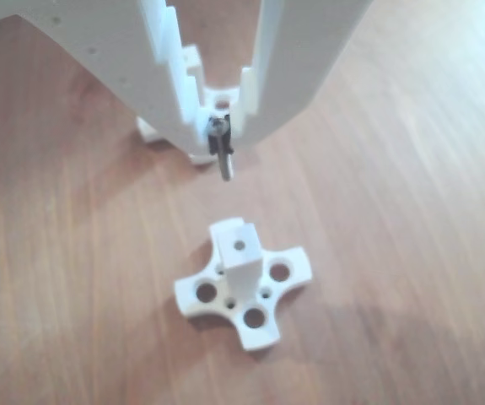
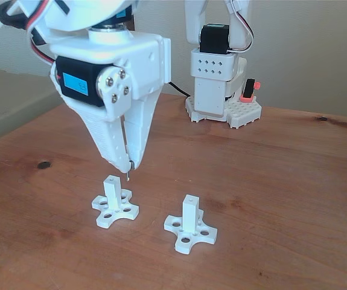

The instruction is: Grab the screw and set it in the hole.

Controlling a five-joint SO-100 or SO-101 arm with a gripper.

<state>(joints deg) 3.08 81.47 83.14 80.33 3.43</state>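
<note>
Near the top centre of the other view, your hand [image 1: 222, 135] is pinched almost shut on the screw [image 1: 223, 156], gripping it just below the head so that the dark shank hangs down past the fingertips toward the counter [image 1: 411, 253]. Below it, at lower centre, stands a white post [image 1: 240, 263] on its cross-shaped base, and the hole [image 1: 239, 245] in its end face is open and well apart from the screw tip.

Left of centre in the fixed view, the hand [image 2: 128, 164] hovers just above and slightly to the right of the left-hand post [image 2: 111, 190]; the screw tip [image 2: 128, 176] shows as a thin sliver beneath the fingers. A second post [image 2: 190, 215] stands to the lower right — which of the two the other view is looking at cannot be told for sure, though the nearer left one seems likelier.

For this step, line up before you lower. Bring the tip straight over the small hole, not the wider holes in the base's arms, and check both views, since each hides offset along its own line of sight. The screw looks close to upright, and it needs to be. Descend slowly — a thin shank catching the post's rim could tip the light base or twist in the grip. Let go only once the shank is seated.
</note>
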